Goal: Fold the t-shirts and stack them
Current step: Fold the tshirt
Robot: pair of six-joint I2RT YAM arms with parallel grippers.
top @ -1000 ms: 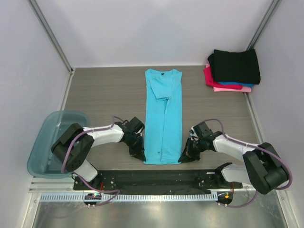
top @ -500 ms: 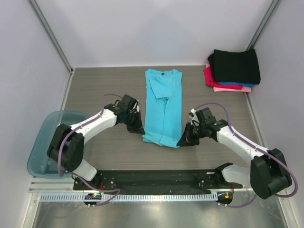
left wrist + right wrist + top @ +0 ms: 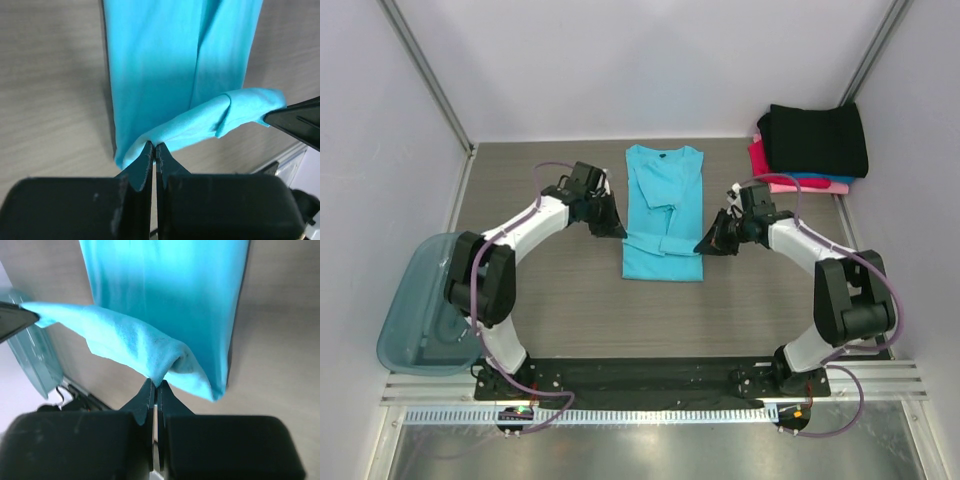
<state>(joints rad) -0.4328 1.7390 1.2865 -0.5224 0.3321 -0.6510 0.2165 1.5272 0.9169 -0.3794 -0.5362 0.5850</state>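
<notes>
Left white-and-black arm point(image 3: 523, 230) & right white-and-black arm point(image 3: 802, 241) stretch fwd, elbows outward. Left black two-finger gripper point(image 3: 613, 229) & right black two-finger gripper point(image 3: 706, 246): jaws clamped on turquoise cloth t-shirt point(image 3: 663, 262).

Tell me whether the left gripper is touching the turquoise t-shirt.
Touching. The left wrist view shows the left gripper shut on a lifted hem corner of the turquoise t-shirt, cloth pinched between its fingertips.

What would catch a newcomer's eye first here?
The long bright turquoise cloth t-shirt mid-table, its near hem doubled back and pinched at both corners by the left hand and right hand. Then the black-topped stack of folded shirts in the far right corner.
</notes>
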